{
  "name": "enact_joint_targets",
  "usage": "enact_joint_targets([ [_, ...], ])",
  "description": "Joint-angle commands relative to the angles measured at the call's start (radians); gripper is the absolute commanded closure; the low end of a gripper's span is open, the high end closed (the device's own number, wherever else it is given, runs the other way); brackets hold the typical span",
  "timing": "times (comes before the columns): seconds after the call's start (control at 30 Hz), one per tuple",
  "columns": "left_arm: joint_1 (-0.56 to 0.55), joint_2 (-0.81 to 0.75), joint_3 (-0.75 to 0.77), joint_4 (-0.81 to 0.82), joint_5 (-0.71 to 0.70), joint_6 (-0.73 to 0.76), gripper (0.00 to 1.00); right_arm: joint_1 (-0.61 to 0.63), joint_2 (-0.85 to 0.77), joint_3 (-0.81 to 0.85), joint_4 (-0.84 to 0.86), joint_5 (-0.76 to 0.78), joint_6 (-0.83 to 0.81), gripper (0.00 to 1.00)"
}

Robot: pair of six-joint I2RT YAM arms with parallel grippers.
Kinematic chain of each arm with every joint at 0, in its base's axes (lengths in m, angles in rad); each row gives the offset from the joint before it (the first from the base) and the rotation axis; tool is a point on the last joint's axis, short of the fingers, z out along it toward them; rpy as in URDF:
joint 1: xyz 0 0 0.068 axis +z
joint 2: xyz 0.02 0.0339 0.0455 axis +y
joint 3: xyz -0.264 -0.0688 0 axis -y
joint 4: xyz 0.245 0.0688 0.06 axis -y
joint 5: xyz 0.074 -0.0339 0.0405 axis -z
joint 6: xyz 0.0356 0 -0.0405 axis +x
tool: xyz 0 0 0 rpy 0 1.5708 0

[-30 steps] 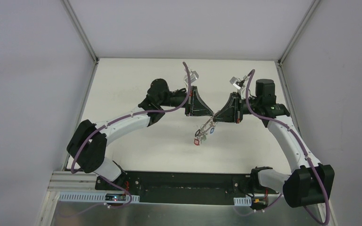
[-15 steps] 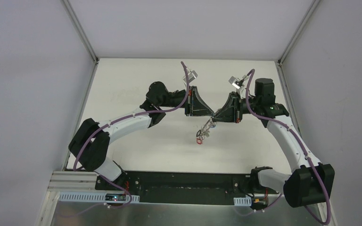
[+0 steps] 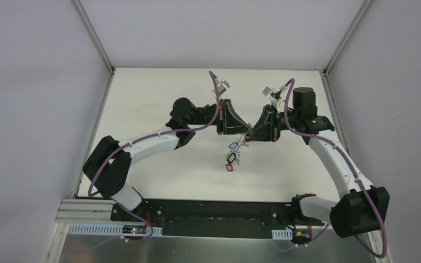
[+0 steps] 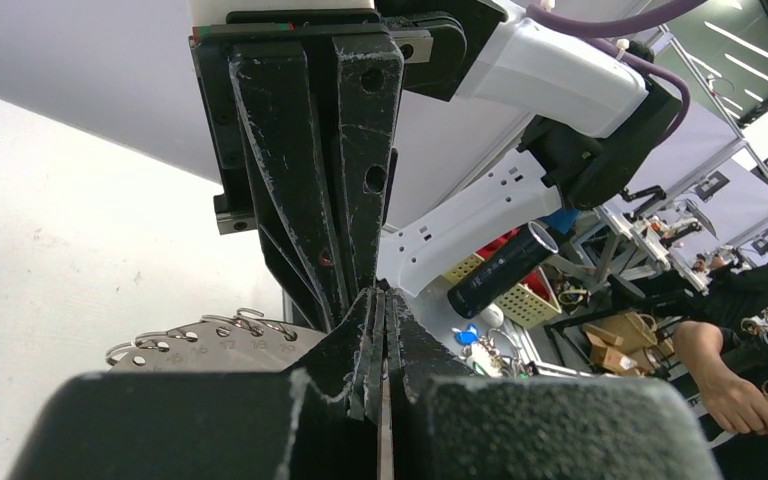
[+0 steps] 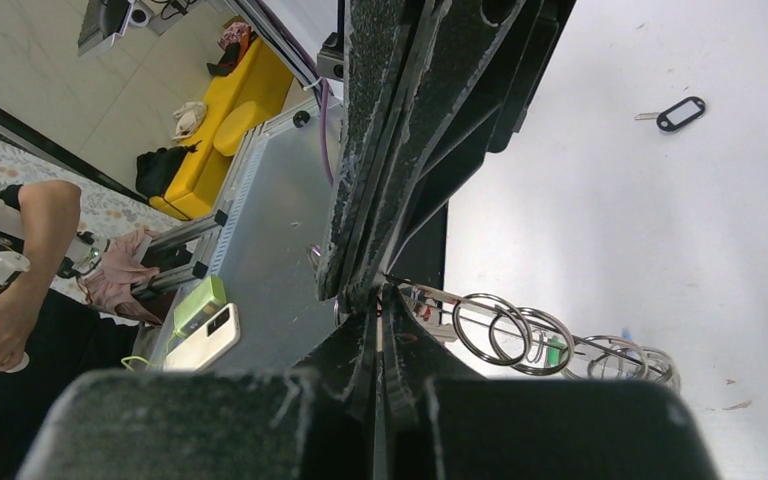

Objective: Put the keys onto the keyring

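The right claw and left claw are both pinched fully shut, meeting tip to tip above the middle of the table. The right claw grips the keyring by its metal plate, so the threaded keys hang clear below. The left claw probably steadies the plate's end, though what it pinches is hidden. One black-tagged key lies apart, unthreaded.

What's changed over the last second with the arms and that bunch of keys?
The right arm's wrist shifted slightly left and farther back; the left arm's elbow edged right. The keys hanging from the keyring swung: the blue tag crossed from the bunch's right to its left, and the bunch hangs straighter down. Nothing taken or let go. Left end effector and right end effector stay shut, tip to tip.
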Motion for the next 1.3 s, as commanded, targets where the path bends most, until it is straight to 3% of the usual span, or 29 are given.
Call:
enact_joint_targets([
  [0.0,-0.023,0.0,0.003,0.078,-0.035,-0.004,1.0,0.02,0.0,0.07,0.005,-0.01,-0.061,1.0],
  [0.27,-0.023,-0.006,-0.014,0.065,-0.026,0.021,1.0,0.017,-0.008,0.09,0.009,0.034,-0.026,1.0],
  [0.8,-0.022,-0.041,-0.057,0.036,-0.014,0.072,1.0,-0.037,-0.032,0.042,0.279,0.084,0.246,1.0],
  [1.27,-0.005,-0.067,-0.076,0.022,-0.009,0.095,1.0,-0.065,-0.036,0.025,0.316,0.078,0.288,1.0],
])
